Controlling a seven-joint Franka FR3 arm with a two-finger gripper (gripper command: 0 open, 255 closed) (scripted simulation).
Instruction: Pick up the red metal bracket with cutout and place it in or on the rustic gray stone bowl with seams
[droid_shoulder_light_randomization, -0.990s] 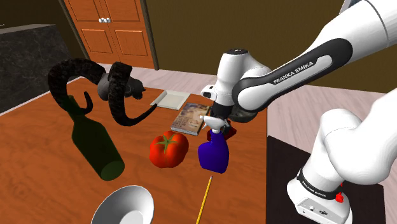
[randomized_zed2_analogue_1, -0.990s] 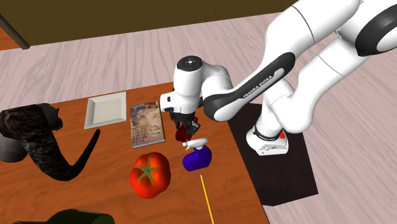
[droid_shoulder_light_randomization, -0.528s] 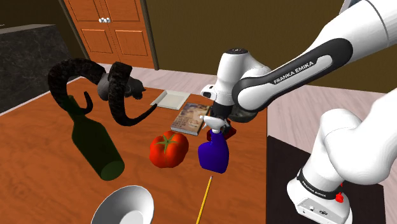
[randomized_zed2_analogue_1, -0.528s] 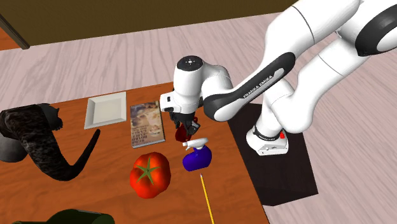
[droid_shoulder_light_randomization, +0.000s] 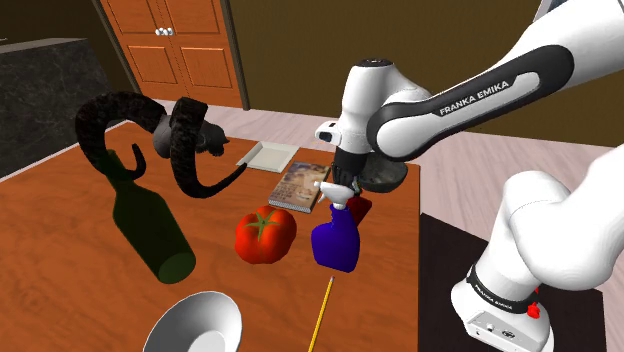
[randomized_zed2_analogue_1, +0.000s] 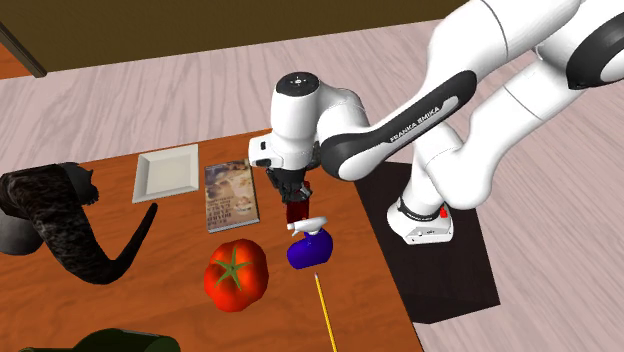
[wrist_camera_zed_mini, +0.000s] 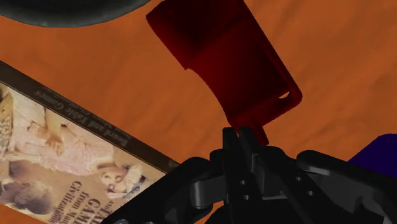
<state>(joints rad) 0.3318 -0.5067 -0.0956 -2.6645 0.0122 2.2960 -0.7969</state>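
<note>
Shoulder view: the white arm reached down over the far side of the reddish-brown wood-grain bench (droid_shoulder_light_randomization: 80, 230). The black tool (droid_shoulder_light_randomization: 343, 192) pointed down, and the red bracket (droid_shoulder_light_randomization: 358, 208) showed just below it, right behind a glossy blue spray bottle (droid_shoulder_light_randomization: 335, 242) with a white nozzle. A round shiny tomato (droid_shoulder_light_randomization: 265, 235) with a green stem star sat beside the bottle. A flat book (droid_shoulder_light_randomization: 300, 185) with a picture cover and a shallow white square tray (droid_shoulder_light_randomization: 266, 155) lay beyond. A dark green glass bottle (droid_shoulder_light_randomization: 150, 225) lay on its side. A black rough-textured horn sculpture (droid_shoulder_light_randomization: 150, 130) curled at the back. A smooth pale bowl (droid_shoulder_light_randomization: 195, 322) and a thin yellow pencil (droid_shoulder_light_randomization: 320, 315) lay near the front edge. An orange panelled door (droid_shoulder_light_randomization: 170, 40) stood behind.

Second exterior view: the tool (randomized_zed2_analogue_1: 293, 195) hung over the bench (randomized_zed2_analogue_1: 170, 265) between the book (randomized_zed2_analogue_1: 230, 195) and the spray bottle (randomized_zed2_analogue_1: 308, 247). The red bracket (randomized_zed2_analogue_1: 295, 214) hung under the tool, close above the bottle's nozzle. The tomato (randomized_zed2_analogue_1: 237, 275), tray (randomized_zed2_analogue_1: 166, 172) and pencil (randomized_zed2_analogue_1: 327, 315) were well apart from it.

Wrist view: the tool (wrist_camera_zed_mini: 240, 135) was pinched narrow on one thin end of the red bracket (wrist_camera_zed_mini: 229, 63), a dark red bent strip with flat faces and a small notch at its edge. The bracket reached away from the fingers toward the dark grey rounded bowl (wrist_camera_zed_mini: 63, 9). The book (wrist_camera_zed_mini: 57, 159) lay beside it on the wood grain.
</note>
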